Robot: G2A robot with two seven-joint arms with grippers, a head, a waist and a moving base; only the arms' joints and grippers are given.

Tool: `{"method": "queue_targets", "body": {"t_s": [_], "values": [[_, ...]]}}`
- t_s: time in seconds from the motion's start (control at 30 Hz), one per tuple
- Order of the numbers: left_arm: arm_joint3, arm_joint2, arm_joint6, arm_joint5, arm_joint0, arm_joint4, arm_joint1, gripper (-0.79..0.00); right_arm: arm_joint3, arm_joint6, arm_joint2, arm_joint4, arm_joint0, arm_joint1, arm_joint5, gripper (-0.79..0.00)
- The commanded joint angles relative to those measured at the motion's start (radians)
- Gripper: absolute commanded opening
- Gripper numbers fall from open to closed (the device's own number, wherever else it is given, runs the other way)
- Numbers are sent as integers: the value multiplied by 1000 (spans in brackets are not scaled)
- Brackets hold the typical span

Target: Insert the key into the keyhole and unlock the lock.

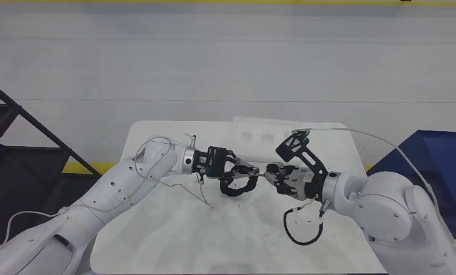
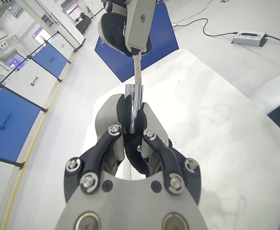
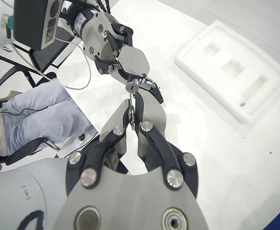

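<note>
Above the middle of the table, my left gripper (image 1: 249,170) (image 2: 131,101) is shut on the chrome cylinder of the lock (image 2: 134,101) (image 3: 132,87). The lock's black cable loop (image 1: 235,187) hangs below it. Facing it from the other side, my right gripper (image 1: 273,174) (image 3: 133,98) (image 2: 136,48) is shut on the head of the silver key (image 2: 137,69) (image 3: 131,112). The key's blade lies in line with the cylinder. Its tip meets the keyhole face; how deep it sits cannot be told.
A white foam tray (image 1: 263,132) (image 3: 231,70) with rectangular recesses lies at the far side of the white table (image 1: 178,232). A blue bin (image 1: 420,161) stands off the table's right edge. A black frame (image 1: 28,132) stands to the left.
</note>
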Motion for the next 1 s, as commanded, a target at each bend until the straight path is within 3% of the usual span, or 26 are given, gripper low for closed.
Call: {"method": "queue_targets", "body": {"t_s": [0.0,0.97], "values": [[0,-3,-1,-6,2,1,-1,-785,1,-2,-2,-4,2,0,3,-785],[31,-43,49,-70,26,-9,-24,-785,44,-25,-25,31,35,-2,20,-785]]}}
